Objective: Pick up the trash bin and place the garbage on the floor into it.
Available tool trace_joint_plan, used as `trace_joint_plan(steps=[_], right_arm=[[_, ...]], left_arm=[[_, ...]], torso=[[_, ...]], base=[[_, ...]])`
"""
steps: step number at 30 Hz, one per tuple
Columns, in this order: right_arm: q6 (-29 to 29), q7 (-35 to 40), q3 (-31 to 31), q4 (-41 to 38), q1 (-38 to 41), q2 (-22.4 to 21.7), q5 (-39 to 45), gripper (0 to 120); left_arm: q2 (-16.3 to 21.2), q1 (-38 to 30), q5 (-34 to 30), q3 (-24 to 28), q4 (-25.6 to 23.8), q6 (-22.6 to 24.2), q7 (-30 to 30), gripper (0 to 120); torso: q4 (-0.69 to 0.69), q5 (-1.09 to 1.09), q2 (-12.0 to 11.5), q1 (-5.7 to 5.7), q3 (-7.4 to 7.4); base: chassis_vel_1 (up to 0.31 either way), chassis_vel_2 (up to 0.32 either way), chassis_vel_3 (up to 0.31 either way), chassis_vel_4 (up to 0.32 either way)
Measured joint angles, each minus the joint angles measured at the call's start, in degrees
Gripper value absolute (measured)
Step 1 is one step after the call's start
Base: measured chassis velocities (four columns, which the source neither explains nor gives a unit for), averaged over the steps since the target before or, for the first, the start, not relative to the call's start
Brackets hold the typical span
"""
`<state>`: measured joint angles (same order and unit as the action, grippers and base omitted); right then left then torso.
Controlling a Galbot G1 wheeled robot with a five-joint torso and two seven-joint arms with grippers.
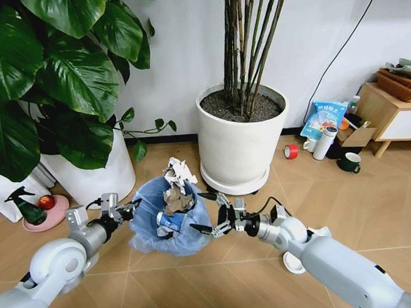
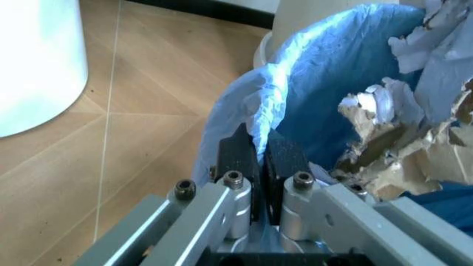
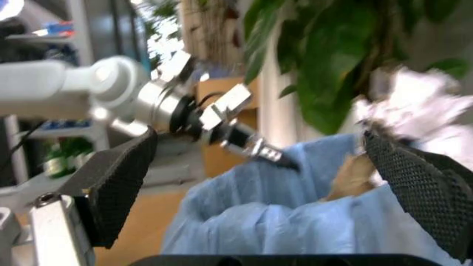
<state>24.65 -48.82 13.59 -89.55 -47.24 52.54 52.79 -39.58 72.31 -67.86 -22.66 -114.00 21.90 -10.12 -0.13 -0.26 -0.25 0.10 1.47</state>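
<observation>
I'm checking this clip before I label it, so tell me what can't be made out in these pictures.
- Small round dark trash bin: head view, its body is wrapped by the crinkly light blue bag.
- Bin's lower contents: all views, covered by crumpled white paper and torn brown scraps.
- White disc on the floor: head view, partly behind the right arm.
- Left gripper: left wrist view, bag fold pinched between its pads; any rim underneath is hidden.
- Right gripper: open beside the bin; contact unclear.
</observation>
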Motion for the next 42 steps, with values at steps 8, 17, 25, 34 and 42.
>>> trace_joint_plan(steps=[8, 17, 25, 34, 42], right_arm=[[3.1, 19.3, -10.3, -3.4, -7.0, -1.3, -1.9, 100], [-4.8, 43.7, -22.2, 2.3, -20.7, -1.1, -11.9, 100], [-14.1, 62.9, -25.2, 4.0, -31.6, 0.3, -5.1, 100], [-17.0, 68.3, -25.1, 5.0, -35.1, 1.8, -0.9, 100], [-17.4, 68.6, -24.3, 6.1, -35.2, 1.9, -1.1, 100]], left_arm=[[-0.9, 1.3, 0.7, -1.0, 0.2, -0.2, -0.1, 0], [-1.3, 2.5, 1.1, -2.1, 0.0, -0.5, 0.3, 0], [-0.6, 2.3, 0.8, -2.2, -0.3, -0.5, 0.3, 0], [0.0, 2.5, 0.4, -2.5, -0.6, -0.5, 0.1, 0], [0.2, 2.7, 0.2, -3.0, -0.6, -0.5, 0.0, 0]], torso=[[0.02, 0.00, 0.0, 0.00, 0.00], [0.01, 0.01, 0.0, 0.00, 0.00], [-0.01, 0.02, 0.0, -0.01, 0.00], [0.01, 0.01, 0.0, -0.01, 0.00], [0.01, 0.00, 0.0, 0.00, 0.00]], base=[[0.000, 0.000, 0.000, 0.000], [0.000, 0.000, 0.000, 0.000], [0.000, 0.000, 0.000, 0.000], [0.000, 0.000, 0.000, 0.000], [0.000, 0.000, 0.000, 0.000]])
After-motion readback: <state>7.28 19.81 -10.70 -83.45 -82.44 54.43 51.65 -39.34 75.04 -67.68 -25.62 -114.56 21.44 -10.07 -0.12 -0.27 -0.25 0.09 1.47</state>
